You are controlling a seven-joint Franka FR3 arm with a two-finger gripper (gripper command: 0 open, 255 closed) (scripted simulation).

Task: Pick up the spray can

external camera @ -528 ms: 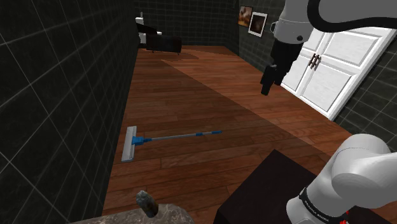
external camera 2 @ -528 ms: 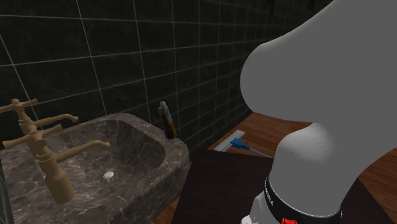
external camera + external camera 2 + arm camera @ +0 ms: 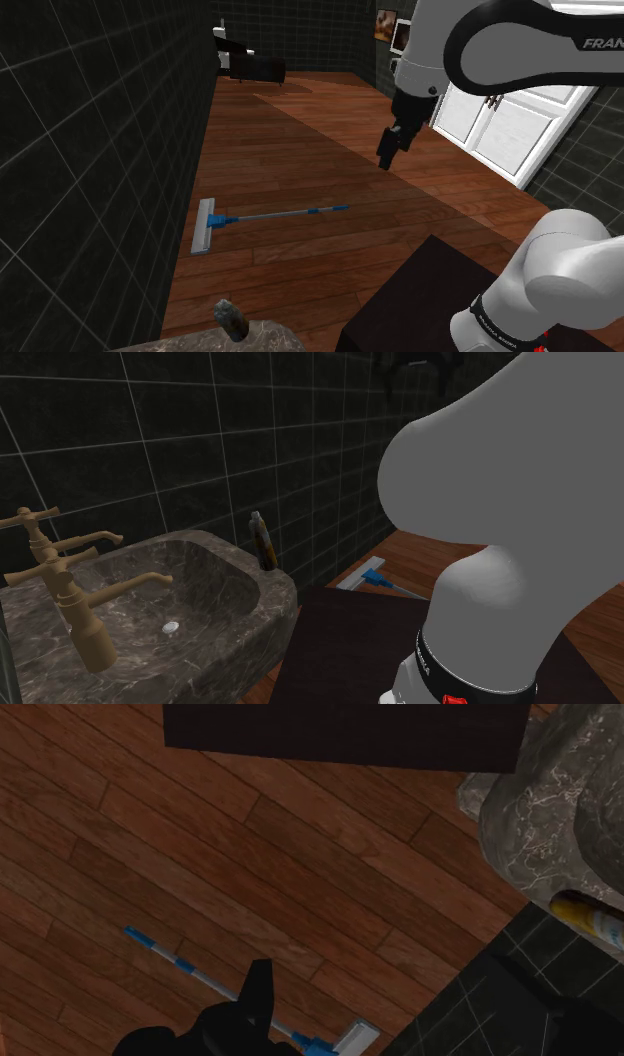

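Spray can point(image 3: 263, 542) stands upright on the sink point(image 3: 272, 590), cap up — end effector point(image 3: 387, 153) state: cannot tell.

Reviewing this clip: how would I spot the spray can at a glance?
Find the dark veined stone sink against the black tiled wall. On its rim corner away from the tan faucet stands the spray can: slim, dark brown with a grey cap.
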